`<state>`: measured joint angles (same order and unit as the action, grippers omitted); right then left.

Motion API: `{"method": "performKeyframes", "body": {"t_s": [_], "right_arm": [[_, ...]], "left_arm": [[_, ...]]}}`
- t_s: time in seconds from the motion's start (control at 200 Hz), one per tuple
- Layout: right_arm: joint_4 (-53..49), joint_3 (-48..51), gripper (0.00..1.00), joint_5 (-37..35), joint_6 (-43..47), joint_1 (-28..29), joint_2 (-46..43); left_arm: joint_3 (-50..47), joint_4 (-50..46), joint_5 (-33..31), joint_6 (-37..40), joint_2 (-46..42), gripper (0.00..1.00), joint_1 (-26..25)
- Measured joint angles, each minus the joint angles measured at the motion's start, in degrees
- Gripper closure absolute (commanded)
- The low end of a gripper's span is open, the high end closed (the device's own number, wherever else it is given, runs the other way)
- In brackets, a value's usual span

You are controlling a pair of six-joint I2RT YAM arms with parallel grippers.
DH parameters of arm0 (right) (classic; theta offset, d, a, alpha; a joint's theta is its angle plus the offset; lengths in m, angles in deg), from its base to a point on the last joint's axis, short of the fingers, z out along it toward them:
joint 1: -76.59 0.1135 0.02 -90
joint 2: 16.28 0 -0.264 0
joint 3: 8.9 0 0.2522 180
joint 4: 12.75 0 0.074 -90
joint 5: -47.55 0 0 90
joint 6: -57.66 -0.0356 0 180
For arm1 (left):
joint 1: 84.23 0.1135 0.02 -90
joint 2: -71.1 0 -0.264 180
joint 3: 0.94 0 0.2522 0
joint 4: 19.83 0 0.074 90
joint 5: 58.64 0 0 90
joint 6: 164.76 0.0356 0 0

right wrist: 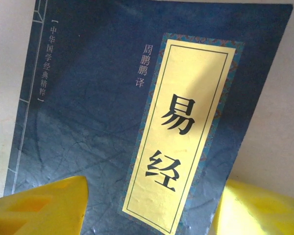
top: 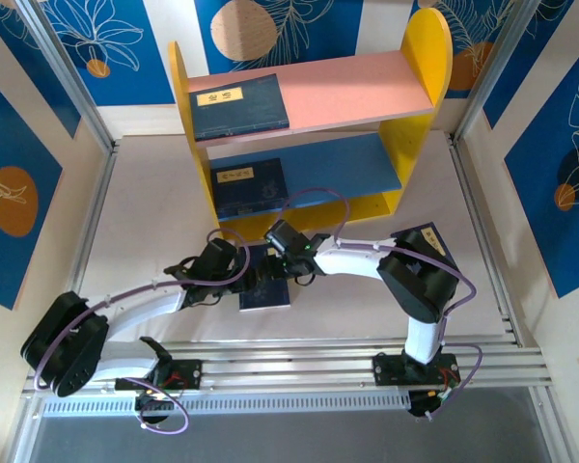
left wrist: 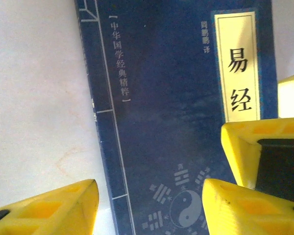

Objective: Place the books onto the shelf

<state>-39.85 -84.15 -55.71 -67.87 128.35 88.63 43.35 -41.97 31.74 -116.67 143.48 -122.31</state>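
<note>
Left gripper (left wrist: 149, 196) open astride one edge of the book (left wrist: 176, 112), right gripper (right wrist: 154, 196) open over its cover: they could clash and shove it askew.

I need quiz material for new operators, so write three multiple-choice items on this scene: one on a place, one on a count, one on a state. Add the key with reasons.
1. Where on the pink upper board does the top book lie? A) left end B) middle C) right end
2. How many books lie on the shelf? A) one B) two C) four
3. How does the centre book on the table lie? A) on edge B) flat, cover up C) leaning on the shelf
Key: 1 A, it sits by the left yellow panel. 2 B, the top book plus a lower book on the blue lower board. 3 B, the right wrist view faces its yellow label.
</note>
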Motion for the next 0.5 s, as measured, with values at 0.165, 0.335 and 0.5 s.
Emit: {"method": "performKeyframes", "body": {"t_s": [0.165, 0.335, 0.5], "right_arm": [[-1.4, -1.2, 0.34, -3.1, -0.8, 1.2, 1.1], [-2.3, -3.3, 0.37, -5.9, -1.0, 2.5, 2.9], [-2.6, -3.5, 0.43, -7.9, -1.0, 3.0, 3.3]], "left_arm": [[-0.2, 0.1, 0.3, 0.0, 1.2, 0.42, 0.3], [-0.2, 0.3, 0.7, 0.0, 1.9, 0.42, 0.5], [-0.2, 0.5, 0.7, 0.0, 2.3, 0.42, 0.5]]}}
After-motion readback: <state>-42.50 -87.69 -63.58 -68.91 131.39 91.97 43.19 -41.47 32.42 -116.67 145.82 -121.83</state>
